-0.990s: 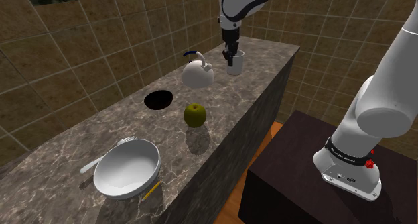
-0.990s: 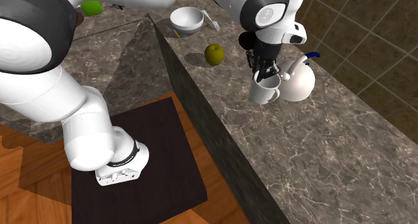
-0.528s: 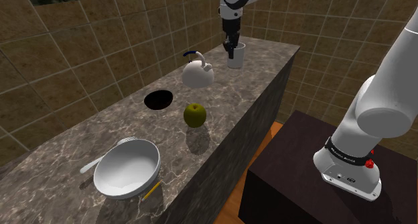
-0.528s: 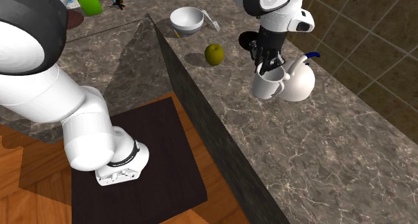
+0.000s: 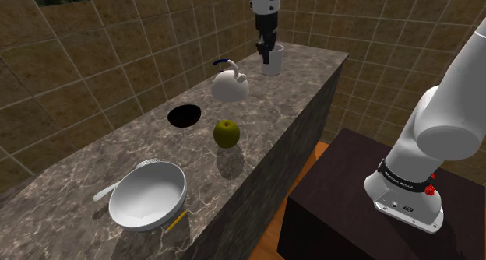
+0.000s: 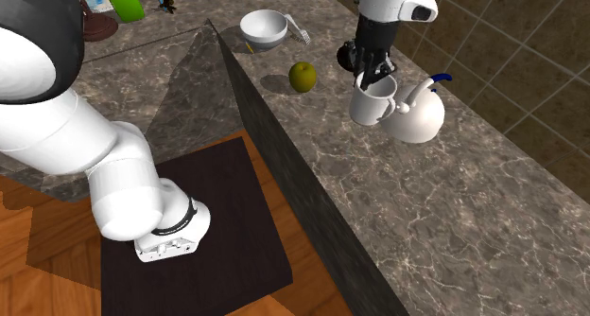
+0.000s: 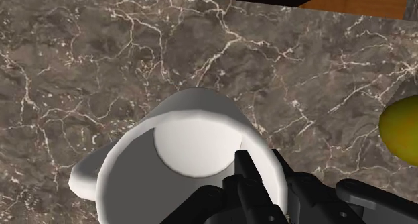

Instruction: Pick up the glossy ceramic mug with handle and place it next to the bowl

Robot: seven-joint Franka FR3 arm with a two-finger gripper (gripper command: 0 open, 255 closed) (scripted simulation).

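Gripper: the black gripper (image 6: 372, 78) is clamped on the wall of the white mug (image 6: 372, 101). The wrist view shows one finger inside the rim and one outside.
Mug: it hangs mouth-up from the fingers at the counter's far end in the shoulder view, just beside the white kettle (image 6: 416, 118).
Bowl: the white bowl (image 5: 148, 195) stands at the opposite end of the marble counter (image 5: 300, 87), well apart from the mug. A green apple (image 5: 226, 132) and a black round patch (image 5: 184, 115) lie between them.
Step in hand: lift and carry, by judgement; the placing is not yet begun.
Good practice: gain enough height to pass over the kettle and apple, then travel along the counter with the mug kept level.
Set-down spot: the bare counter on the bowl's apple side looks best, since a pale utensil (image 5: 109, 190) and a yellow pencil (image 5: 176, 221) lie at its other sides.
Risk: the hold is on one wall only, so the mug may swing under quick motion.
Change from a second ago: the mug then sat lower, at the counter by the kettle, and it now hangs higher in both exterior views. Kettle, apple and bowl lie as before.
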